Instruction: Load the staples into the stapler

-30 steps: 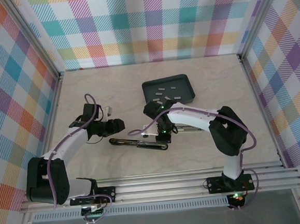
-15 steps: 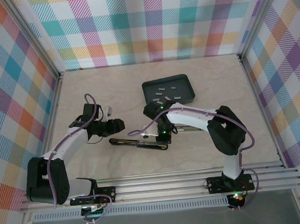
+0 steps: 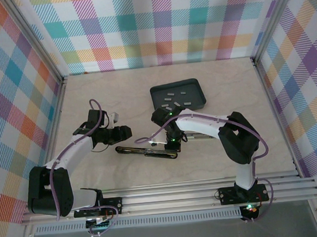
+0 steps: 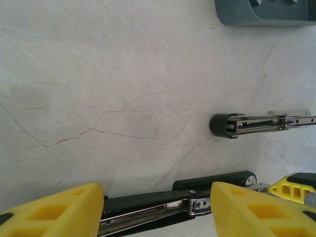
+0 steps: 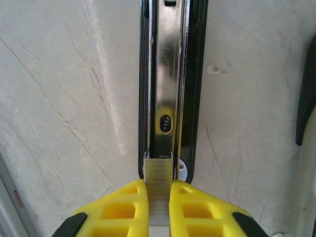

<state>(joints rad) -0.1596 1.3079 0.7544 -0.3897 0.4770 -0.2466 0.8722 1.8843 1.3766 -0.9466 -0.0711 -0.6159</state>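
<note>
The right pincer (image 5: 159, 191) grips a strip of staples (image 5: 159, 170). Line it up straight over the stapler (image 5: 168, 74) groove, then lower gently. The left pincer (image 4: 155, 200) waits open.

The staples (image 3: 171, 95) lie in the tray (image 3: 196, 98), which sits behind the stapler (image 3: 144, 151) on the table (image 3: 90, 91).

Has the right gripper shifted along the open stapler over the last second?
No. In the top view the right gripper stays at the same end of the stapler, with the same gap to the black tray.
</note>
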